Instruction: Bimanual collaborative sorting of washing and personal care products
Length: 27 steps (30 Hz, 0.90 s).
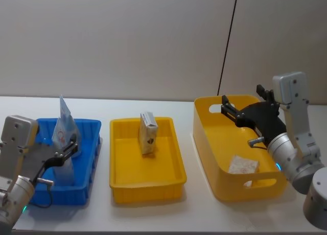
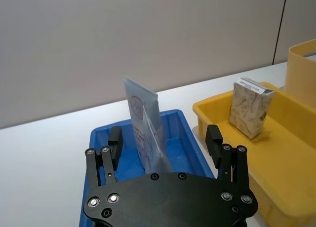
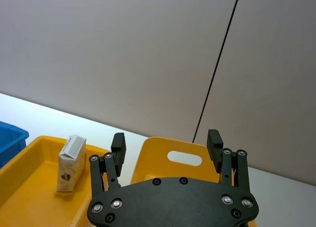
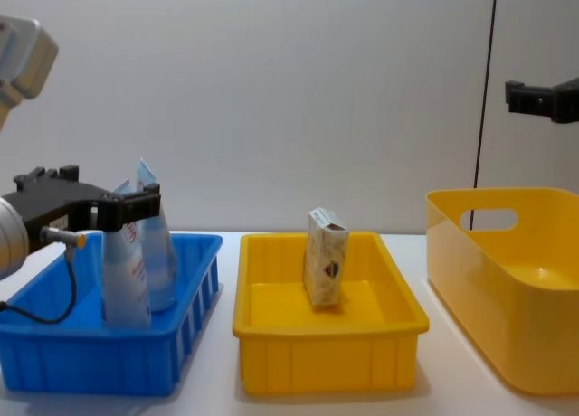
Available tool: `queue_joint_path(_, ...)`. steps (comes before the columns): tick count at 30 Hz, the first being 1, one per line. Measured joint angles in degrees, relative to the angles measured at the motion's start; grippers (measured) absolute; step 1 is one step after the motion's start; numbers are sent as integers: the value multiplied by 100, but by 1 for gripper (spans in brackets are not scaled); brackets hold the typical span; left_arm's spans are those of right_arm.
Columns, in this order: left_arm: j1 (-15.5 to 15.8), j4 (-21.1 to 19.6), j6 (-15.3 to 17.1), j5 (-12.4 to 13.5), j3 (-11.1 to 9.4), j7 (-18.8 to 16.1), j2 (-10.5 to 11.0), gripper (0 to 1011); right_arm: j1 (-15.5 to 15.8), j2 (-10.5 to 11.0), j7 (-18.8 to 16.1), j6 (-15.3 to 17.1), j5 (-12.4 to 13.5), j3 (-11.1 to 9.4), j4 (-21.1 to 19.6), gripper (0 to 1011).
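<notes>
Pale wall and white table frame the scene, and we take it by size. At the right is the tall yellow bin, with the right gripper hanging above its far rim, jaws wide and holding nothing. In the middle sits the shallow yellow tray. At the left is the blue bin, where the left gripper hovers with jaws spread wide, empty, its pads apart from the tube tops between them. We judge the step in hand to be the left gripper's work on those tubes, though we cannot tell whether it is a pick or a release. For a pick we would centre one tube between the pads, close on its body below the crimped top, and lift straight up so the bin wall and its close neighbour are not dragged. We count three containers (two yellow, one blue), two grippers, and two tubes upright in the blue bin: the bluish tube and the white tube. We also count two cartons: the upright carton in the tray and the flat carton on the tall bin's floor.
</notes>
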<state>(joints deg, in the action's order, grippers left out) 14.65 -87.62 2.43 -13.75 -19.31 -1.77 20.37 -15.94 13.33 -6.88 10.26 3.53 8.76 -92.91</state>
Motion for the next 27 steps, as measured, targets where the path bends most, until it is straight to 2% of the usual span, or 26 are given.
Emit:
queue_joint_path(15,495,1080,-56,-254,66,335,-383,1001,12,2,-22,-20,11,0,-21,1004)
queue_joint_path(27,698,1646,-135,-303,130,401,-594,996,17,2,-29,-26,12,0,-28,1004)
